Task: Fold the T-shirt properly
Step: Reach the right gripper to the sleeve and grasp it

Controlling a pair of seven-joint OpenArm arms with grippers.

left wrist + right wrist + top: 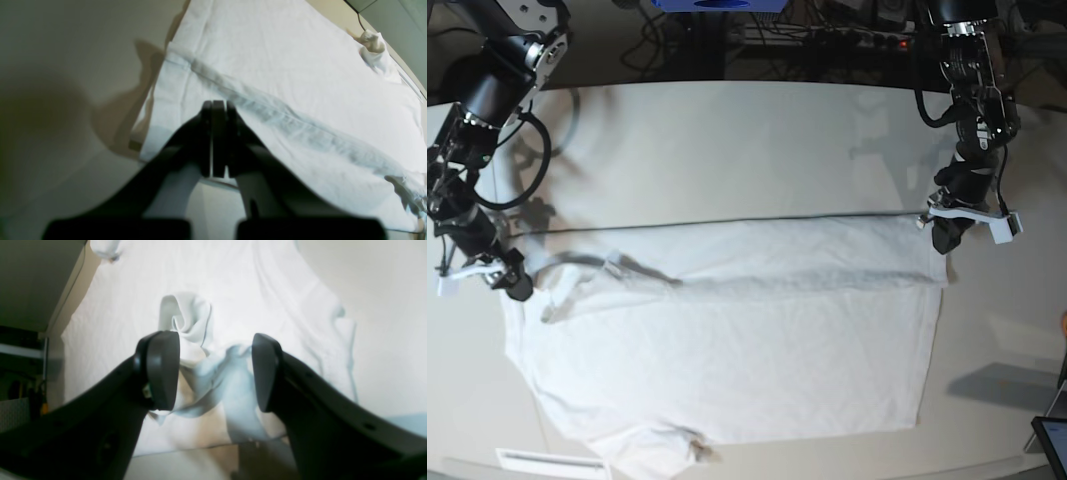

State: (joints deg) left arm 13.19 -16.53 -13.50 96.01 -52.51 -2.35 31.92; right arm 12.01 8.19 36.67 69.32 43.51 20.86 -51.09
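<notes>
The T-shirt lies spread on the table, one long edge folded over. It looks light and limp — best pinched at hems or corners. The left gripper is clenched, seemingly empty; the right gripper gapes over a bunched sleeve.

The off-white table carries the T-shirt, spread partly folded.
</notes>
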